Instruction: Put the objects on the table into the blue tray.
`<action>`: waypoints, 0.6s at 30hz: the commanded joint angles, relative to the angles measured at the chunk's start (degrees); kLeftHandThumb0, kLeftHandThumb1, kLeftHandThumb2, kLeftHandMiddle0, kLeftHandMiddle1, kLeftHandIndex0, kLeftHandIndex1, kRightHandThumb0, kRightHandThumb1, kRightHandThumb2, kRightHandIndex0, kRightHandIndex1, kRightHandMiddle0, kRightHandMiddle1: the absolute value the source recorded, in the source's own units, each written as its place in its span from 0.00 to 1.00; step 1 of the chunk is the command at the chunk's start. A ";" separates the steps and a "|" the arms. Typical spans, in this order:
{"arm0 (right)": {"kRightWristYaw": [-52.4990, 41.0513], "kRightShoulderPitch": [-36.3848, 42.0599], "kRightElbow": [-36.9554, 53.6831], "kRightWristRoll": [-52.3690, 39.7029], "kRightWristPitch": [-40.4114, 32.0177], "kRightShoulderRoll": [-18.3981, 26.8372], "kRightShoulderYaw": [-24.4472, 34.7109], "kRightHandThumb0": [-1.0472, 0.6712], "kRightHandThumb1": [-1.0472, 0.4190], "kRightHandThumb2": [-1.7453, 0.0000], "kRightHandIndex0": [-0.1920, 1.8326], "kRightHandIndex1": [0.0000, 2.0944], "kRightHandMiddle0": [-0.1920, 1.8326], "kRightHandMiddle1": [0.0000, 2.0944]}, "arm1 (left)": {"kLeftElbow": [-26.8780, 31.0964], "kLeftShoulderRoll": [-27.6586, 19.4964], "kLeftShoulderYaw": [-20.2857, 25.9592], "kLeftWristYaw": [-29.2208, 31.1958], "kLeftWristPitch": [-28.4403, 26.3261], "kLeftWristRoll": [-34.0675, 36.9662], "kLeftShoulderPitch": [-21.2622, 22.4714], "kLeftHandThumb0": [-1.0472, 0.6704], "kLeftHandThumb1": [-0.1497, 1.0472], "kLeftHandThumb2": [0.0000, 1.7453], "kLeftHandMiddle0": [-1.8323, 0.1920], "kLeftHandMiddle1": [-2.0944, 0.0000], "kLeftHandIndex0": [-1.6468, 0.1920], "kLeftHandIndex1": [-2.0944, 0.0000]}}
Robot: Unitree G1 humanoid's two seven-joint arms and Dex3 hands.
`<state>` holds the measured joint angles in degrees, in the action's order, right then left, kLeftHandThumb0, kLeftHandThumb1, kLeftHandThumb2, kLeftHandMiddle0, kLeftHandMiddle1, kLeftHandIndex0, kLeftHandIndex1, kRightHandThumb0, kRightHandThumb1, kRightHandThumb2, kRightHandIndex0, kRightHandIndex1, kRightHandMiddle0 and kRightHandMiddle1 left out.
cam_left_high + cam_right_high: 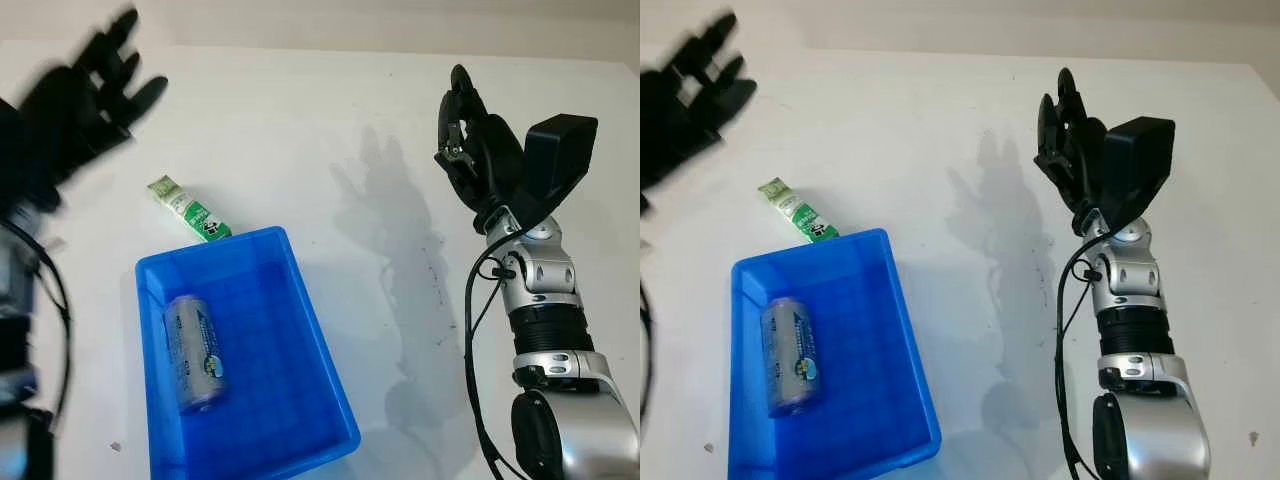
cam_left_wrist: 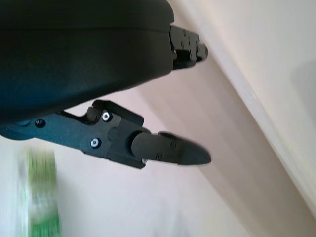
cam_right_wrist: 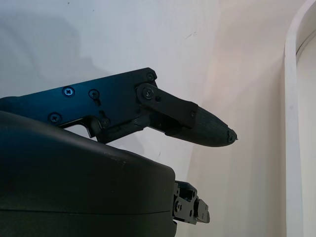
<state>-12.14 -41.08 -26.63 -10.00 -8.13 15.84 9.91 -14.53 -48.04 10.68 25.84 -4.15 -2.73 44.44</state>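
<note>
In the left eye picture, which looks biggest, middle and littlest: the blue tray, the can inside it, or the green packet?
1. Blue tray, by far the biggest.
2. Can, lying in the tray.
3. Green packet, on the table just beyond the tray, looks a little smaller than the can.

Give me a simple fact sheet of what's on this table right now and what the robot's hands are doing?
Surface: white table
Container: blue tray, near the left front
Inside tray: grey can, lying on its side
Still outside: green packet, on the table at the tray's far edge
Left hand: open, raised above the table beyond the packet
Right hand: open, raised at the right, holding nothing
</note>
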 commanded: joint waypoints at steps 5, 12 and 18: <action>-0.43 0.62 2.17 -0.87 -1.29 0.00 0.48 0.24 0.00 0.56 0.00 0.00 0.00 0.00 | -13.83 -10.97 -13.15 -6.89 20.18 -23.53 7.01 0.43 0.80 0.03 0.72 0.96 0.71 0.92; -0.47 0.31 2.39 -0.86 -2.20 0.18 0.47 0.24 0.00 0.56 0.00 0.00 0.00 0.00 | -28.88 -13.95 -27.53 -20.74 39.99 -46.50 15.19 0.40 0.82 0.04 0.71 0.98 0.70 0.97; -0.48 0.49 3.04 -1.07 -2.54 0.08 0.60 0.24 0.00 0.56 0.00 0.00 0.00 0.00 | -34.41 -11.29 -36.90 -28.02 44.25 -58.43 20.35 0.38 0.80 0.03 0.73 0.99 0.73 0.98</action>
<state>-12.61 -40.72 -24.90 -10.73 -10.47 15.71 10.10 -47.85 -59.72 -24.67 -1.05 39.44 -59.91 63.05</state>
